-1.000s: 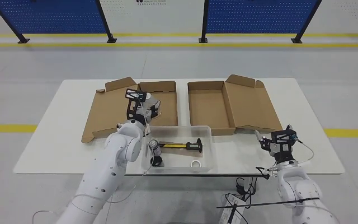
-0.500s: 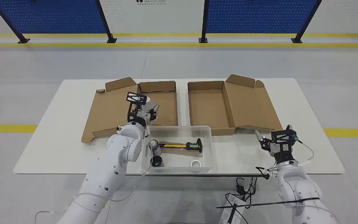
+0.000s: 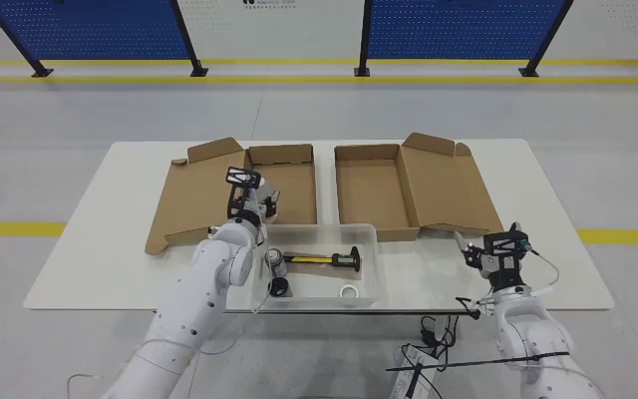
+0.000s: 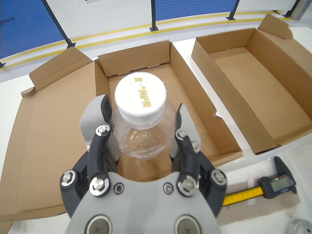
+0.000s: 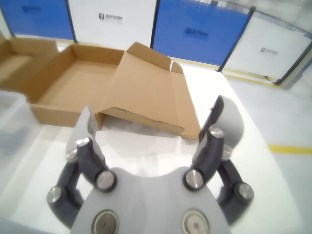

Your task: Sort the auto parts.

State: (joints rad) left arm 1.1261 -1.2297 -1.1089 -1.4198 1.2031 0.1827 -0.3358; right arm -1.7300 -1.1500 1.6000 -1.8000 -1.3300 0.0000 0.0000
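My left gripper (image 4: 143,108) is shut on a clear plastic bottle (image 4: 140,98) with a white cap, held by the shoulder below the cap. In the top view the bottle (image 3: 267,190) and left gripper (image 3: 257,195) hang over the near part of the left cardboard box (image 3: 294,180). The right cardboard box (image 3: 374,195) lies beside it with a bare floor (image 4: 248,79). My right gripper (image 5: 152,104) stands open with nothing between its fingers, low over the table near its front right edge (image 3: 467,249).
A clear plastic bin (image 3: 319,228) sits at the front middle, holding a digital caliper (image 3: 329,261), a black round part (image 3: 278,287), a white ring (image 3: 348,292) and a metal cylinder (image 3: 271,258). Both boxes' lids lie flat outward, the right lid (image 5: 146,93) ahead of my right gripper.
My left gripper with the bottle has shifted slightly toward the near side of the left box. The right arm has not moved.
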